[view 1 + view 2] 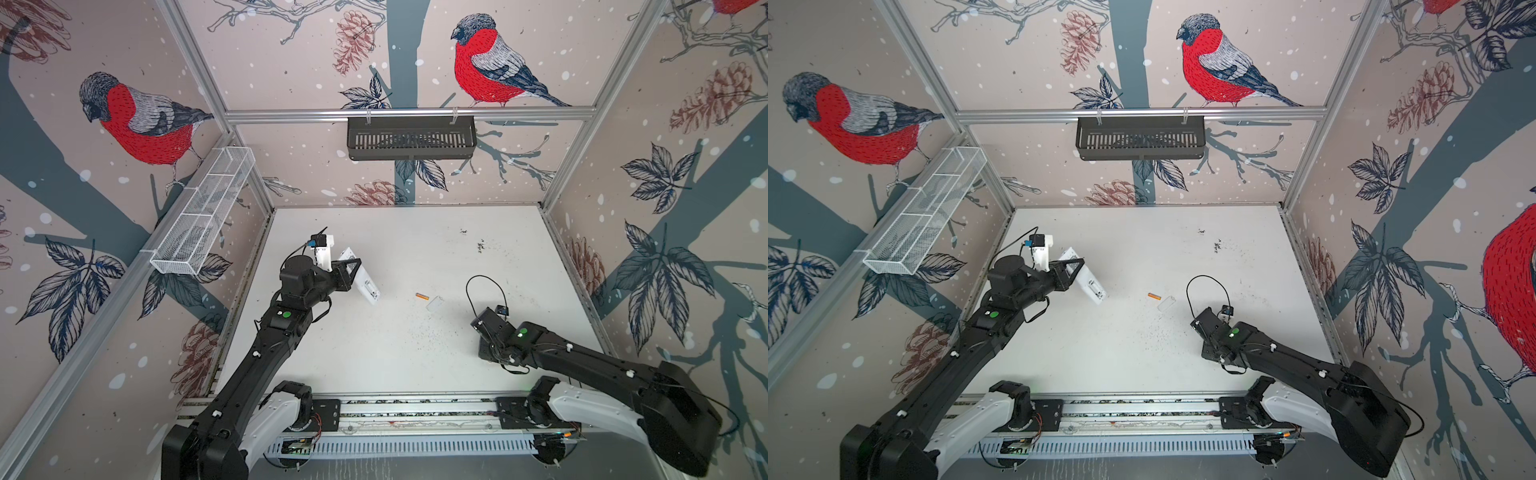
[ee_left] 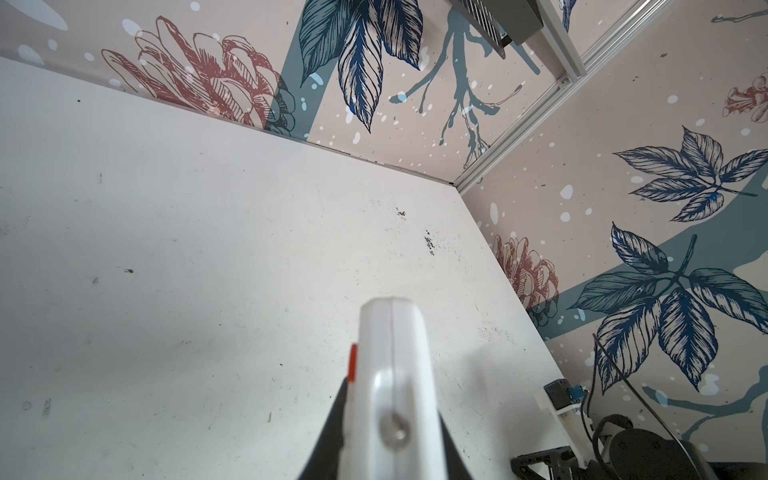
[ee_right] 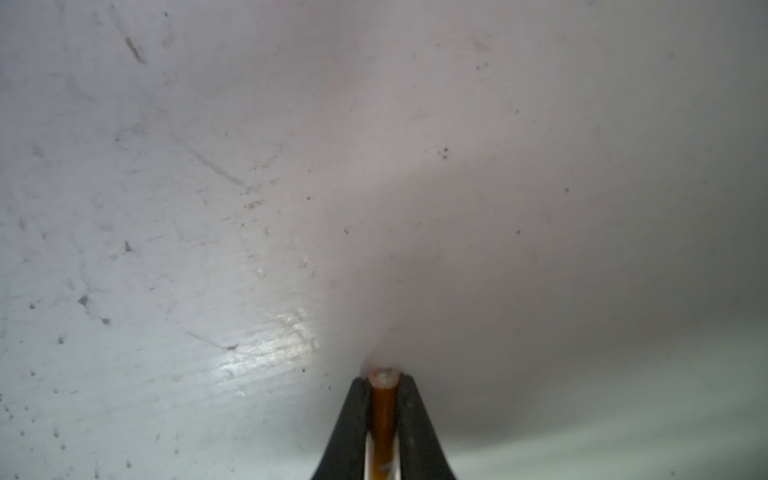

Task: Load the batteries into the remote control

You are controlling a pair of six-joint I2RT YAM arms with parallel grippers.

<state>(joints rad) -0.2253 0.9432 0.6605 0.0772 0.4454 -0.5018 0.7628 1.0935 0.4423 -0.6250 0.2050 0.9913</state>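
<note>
Remote (image 1: 366,287) sat pinched in the left claw (image 1: 349,268), tilted, with its long axis running from back-left down to front-right. The open battery bay was at its lower end, facing up. Couldn't tell if anything was in the bay, or whether that end touched the table (image 1: 395,353). Right claw (image 3: 384,379) was pressed onto one battery (image 3: 381,415), held lengthwise along the fingers (image 3: 353,415), pale end poking out at the tips, low over the table. That claw was well apart from the remote, off its lower end toward front-right. The right arm carried the cell, so the next move turned on closing that gap. Judged the battery's axis would need lining up with the bay's length. Second battery (image 1: 422,296) lay flat on the table between the remote and the right claw, at an angle to the remote's axis, touched by neither claw. Small white cover (image 1: 435,303) lay just beside it, on the side away from the remote. Black basket (image 1: 411,137) on the back rail and white wire basket (image 1: 203,216) on the side wall were both far from the remote, with nothing visible inside.
</note>
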